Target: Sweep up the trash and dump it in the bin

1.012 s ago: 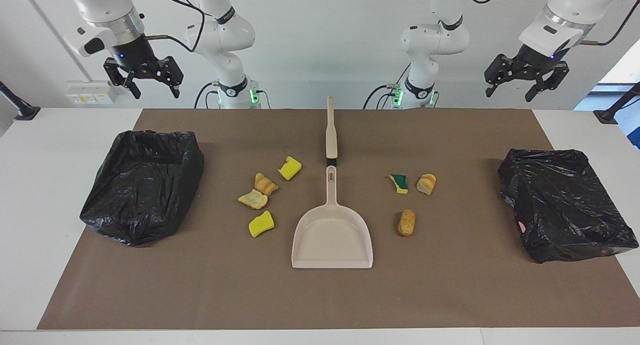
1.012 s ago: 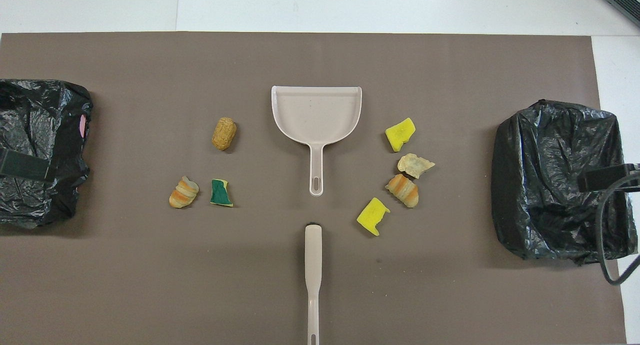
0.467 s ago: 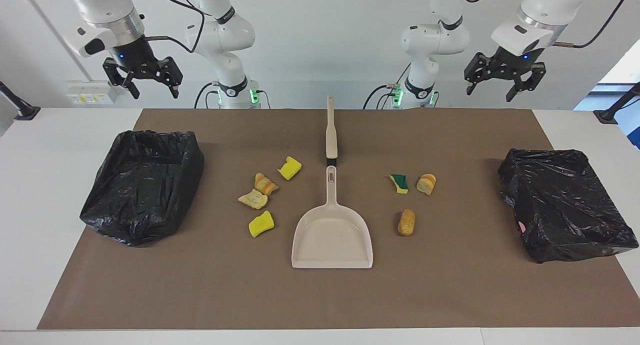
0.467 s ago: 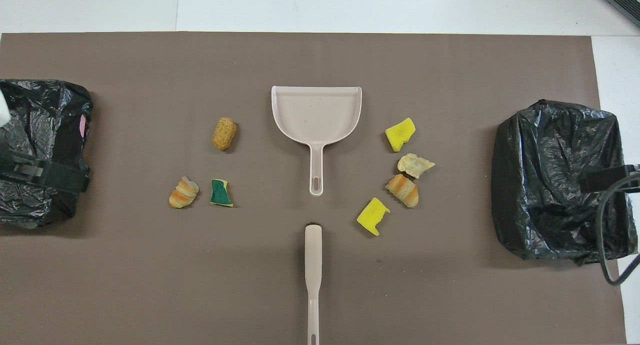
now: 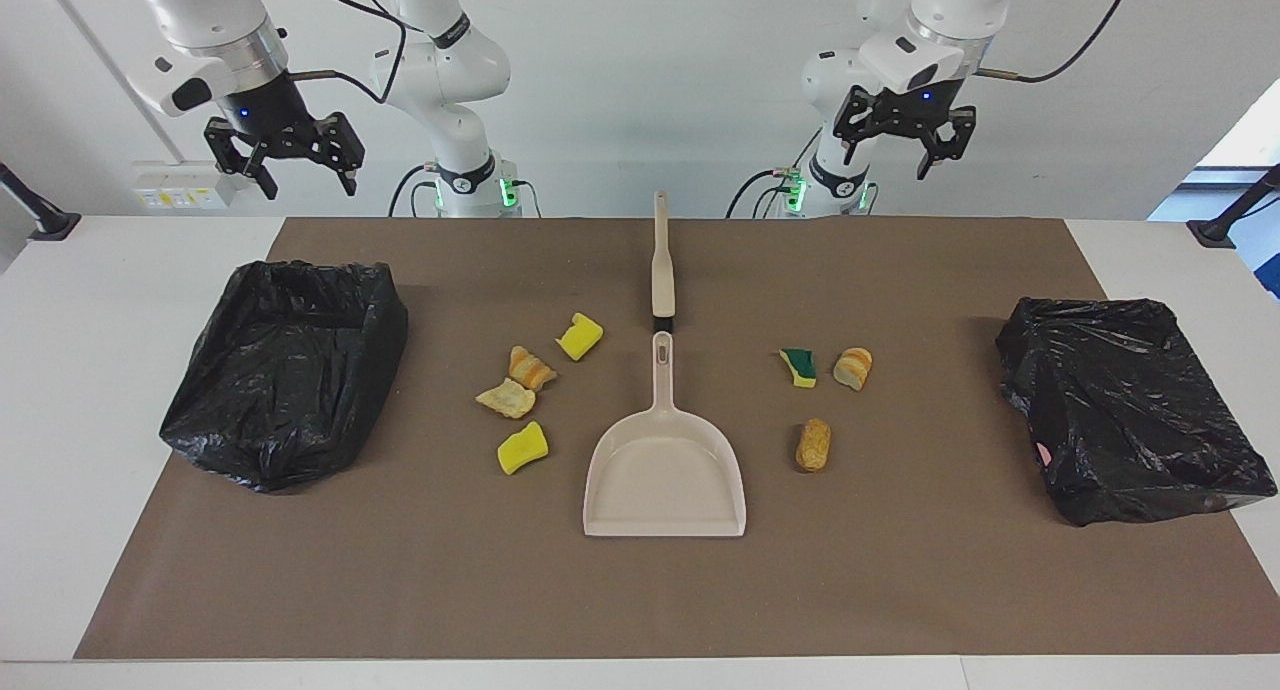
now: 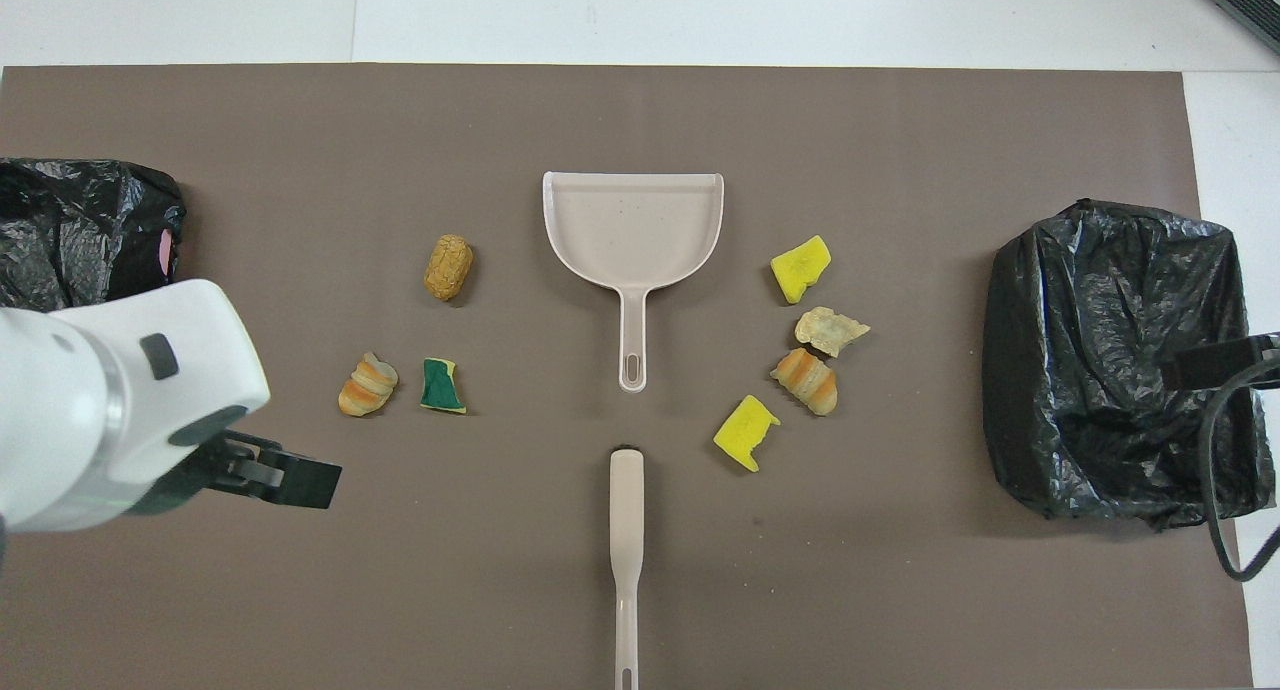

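Trash lies on the brown mat in two groups beside the beige dustpan [image 5: 664, 475] [image 6: 632, 220]. Toward the right arm's end are two yellow sponge pieces [image 5: 579, 336] [image 5: 522, 448] and two bread chunks [image 5: 531, 368] [image 5: 507, 399]. Toward the left arm's end are a green-backed sponge [image 5: 798, 366] and two bread chunks [image 5: 853, 367] [image 5: 813, 444]. The brush [image 5: 662, 270] [image 6: 625, 530] lies in line with the dustpan's handle, nearer to the robots. My left gripper [image 5: 893, 150] [image 6: 275, 470] hangs open high over the mat between the left-end bin and the brush. My right gripper [image 5: 290, 165] waits open, high over the right-end bin [image 5: 285, 370].
Two bins lined with black bags stand at the mat's ends, one at the right arm's end [image 6: 1110, 360] and one at the left arm's end [image 5: 1130, 410] [image 6: 70, 230]. White table [image 5: 100, 300] borders the mat.
My left gripper has swung from over the left-end bin toward the table's middle, staying high and open. The right gripper has barely moved. Nothing on the mat has shifted.
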